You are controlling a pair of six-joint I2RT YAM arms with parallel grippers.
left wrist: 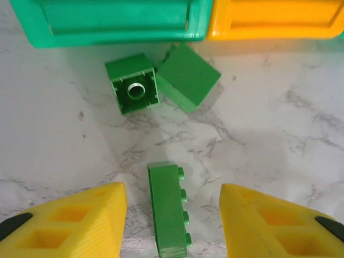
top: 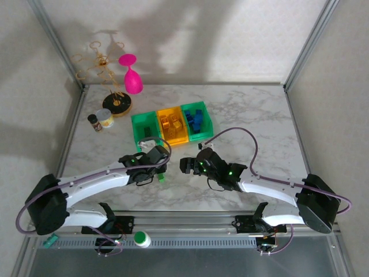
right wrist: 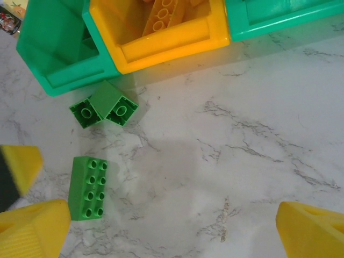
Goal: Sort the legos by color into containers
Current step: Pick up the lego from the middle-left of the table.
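Yellow fingers [left wrist: 97, 215] of the left gripper [left wrist: 173, 196] stand on either side of a long green brick [left wrist: 169, 209], spread apart with a gap on each side, so nothing is grasped. That brick lies on the marble table [right wrist: 242, 134] just short of the bins. Beyond it, two small green bricks [left wrist: 133, 85] sit touching at a corner, close to the front wall of the left green bin [left wrist: 107, 32].

From where I stand the sorting looks mostly done. Orange bricks [right wrist: 164, 13] are in the yellow bin [right wrist: 166, 45], and blue bricks [top: 194, 121] fill the right green bin [top: 199, 108]. What's left, I'd say, is these three green pieces, which belong in the left green bin. The right gripper [right wrist: 172, 228] hangs wide open over bare marble, holding nothing.
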